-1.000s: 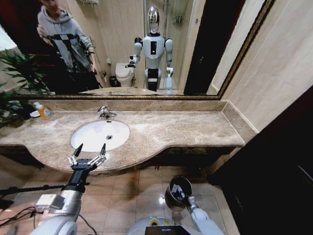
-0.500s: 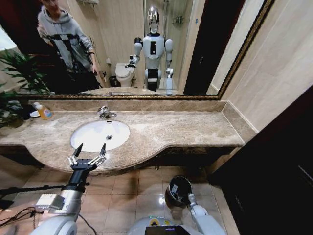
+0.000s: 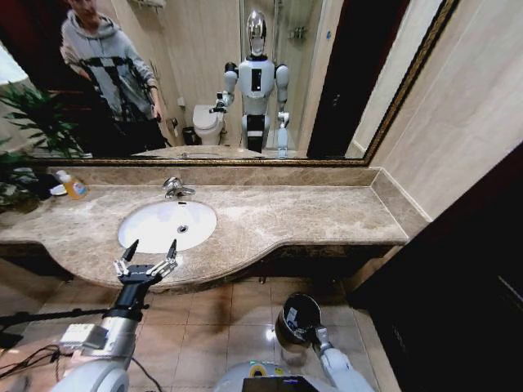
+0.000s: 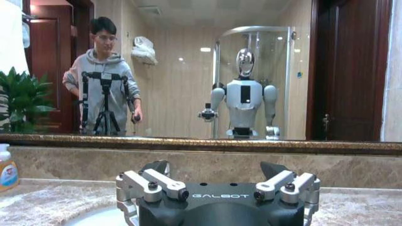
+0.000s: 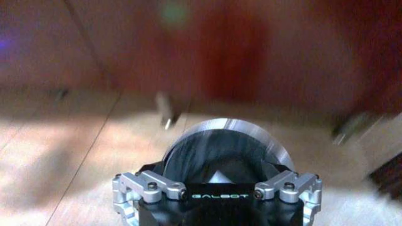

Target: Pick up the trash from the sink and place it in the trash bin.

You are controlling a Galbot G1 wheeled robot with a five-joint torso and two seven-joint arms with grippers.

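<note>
Sink: basin bare, no trash seen in it; lies just beyond left gripper, fingers spread, empty. Trash bin: on floor, directly ahead of right gripper, its fingers spread. Judged: task at or near completion.

In front of me a wide mirror in a dark gilt frame hangs over the brown marble tabletop. Beige tiled walls close in on my right, beside a dark wooden door. Glossy tan floor tiles catch the light below, and a green plant stands at my left
</note>
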